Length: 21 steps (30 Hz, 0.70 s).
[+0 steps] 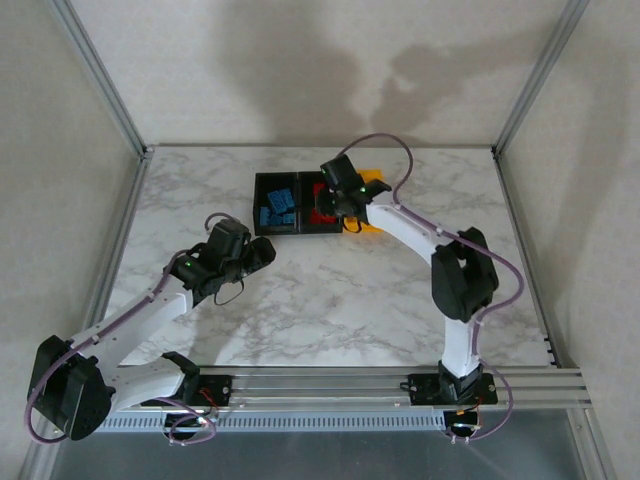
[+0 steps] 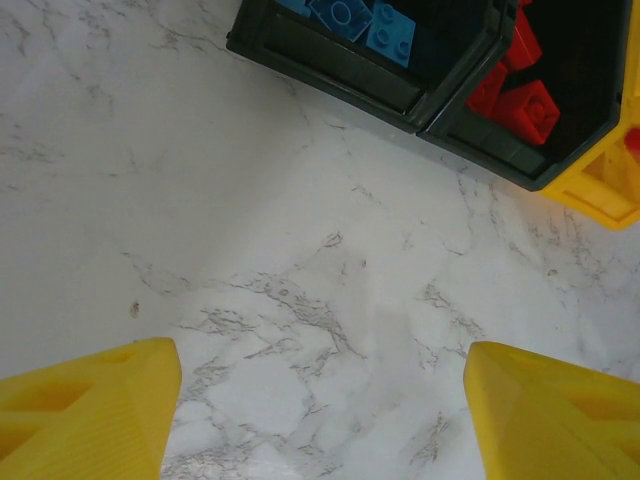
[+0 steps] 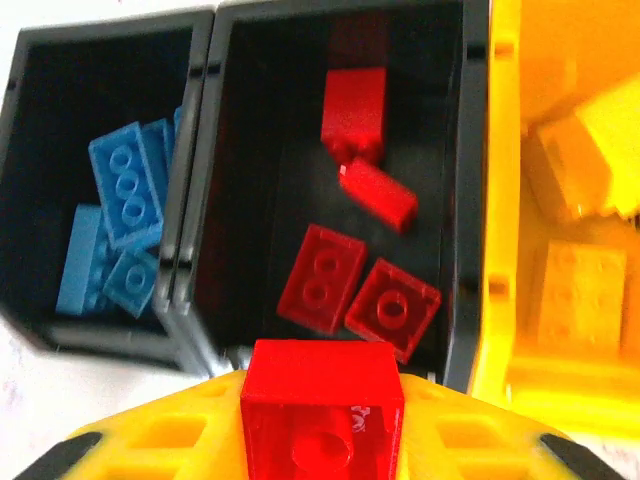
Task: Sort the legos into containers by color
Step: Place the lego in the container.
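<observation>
I see the marble table [image 1: 330,300], with the bins [image 1: 258,205] upper centre: blue bricks [image 3: 125,190] left, red bricks [image 3: 322,275] middle, yellow bricks [image 3: 580,290] right. My left gripper [image 2: 320,420] hangs released over bare marble; my right gripper [image 1: 345,200] grasps a red brick [image 3: 322,400] at the wrist view's bottom edge, by the middle bin.

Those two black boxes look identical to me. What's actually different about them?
The left black box holds only blue bricks; the middle black box holds only red bricks. The left black box ends the row; the middle black box has the yellow box on its other side. Both are open-topped, the same shape, and side by side.
</observation>
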Each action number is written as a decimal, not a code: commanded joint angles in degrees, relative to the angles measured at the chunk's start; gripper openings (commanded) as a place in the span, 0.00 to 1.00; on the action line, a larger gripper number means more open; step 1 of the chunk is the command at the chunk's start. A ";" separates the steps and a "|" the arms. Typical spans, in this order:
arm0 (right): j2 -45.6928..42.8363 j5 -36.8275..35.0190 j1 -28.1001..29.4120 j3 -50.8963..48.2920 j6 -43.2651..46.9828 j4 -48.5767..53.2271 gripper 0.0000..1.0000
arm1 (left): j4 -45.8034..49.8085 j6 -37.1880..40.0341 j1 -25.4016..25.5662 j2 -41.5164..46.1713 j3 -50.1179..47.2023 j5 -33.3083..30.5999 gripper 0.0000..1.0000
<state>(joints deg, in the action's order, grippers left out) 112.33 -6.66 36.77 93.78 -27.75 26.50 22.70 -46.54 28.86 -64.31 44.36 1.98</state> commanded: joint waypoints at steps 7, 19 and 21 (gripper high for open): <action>13.92 6.45 -2.58 16.28 1.31 -0.44 0.36 | 2.18 -0.64 0.69 1.12 0.04 -1.96 0.75; 22.52 7.71 -3.29 24.98 0.24 1.17 0.38 | 2.43 -0.03 0.67 -1.54 0.37 -2.55 0.75; 23.01 7.87 -3.37 25.08 0.11 1.12 0.38 | 2.39 0.05 0.67 -1.61 0.47 -2.76 0.75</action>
<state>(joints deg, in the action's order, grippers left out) 134.13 0.32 33.82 116.86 -27.66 26.83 23.83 -46.70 29.08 -65.78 44.36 0.67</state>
